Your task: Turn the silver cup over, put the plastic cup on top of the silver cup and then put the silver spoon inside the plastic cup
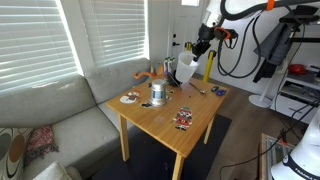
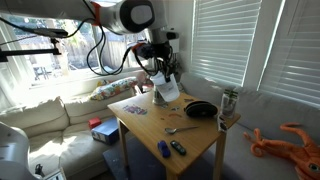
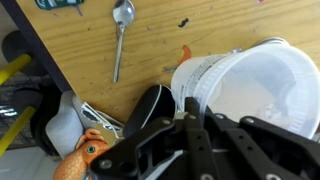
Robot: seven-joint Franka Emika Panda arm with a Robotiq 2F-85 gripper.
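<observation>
Gripper (image 3: 196,122): clamped shut on the rim of the plastic cup (image 3: 250,90).
Plastic cup: held tilted, lifted off the desk (image 1: 155,122), seen hanging just under the gripper in both exterior views.
Silver cup (image 1: 157,93): stood on the desk, well apart from the gripper.
Spoon (image 3: 121,35): laid flat on the desk near the held cup.
Arm (image 2: 130,15): bent downward over the desk's edge.

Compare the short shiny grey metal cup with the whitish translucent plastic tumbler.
The short shiny grey metal cup is opaque and reflective; the whitish translucent plastic tumbler lets light through and flares toward its rim. The metal cup stands straight on the wooden table, free of the robot; the tumbler is tilted, clamped in the jaws of the gripper. The metal cup looks shorter. Both are handleless cups.
</observation>
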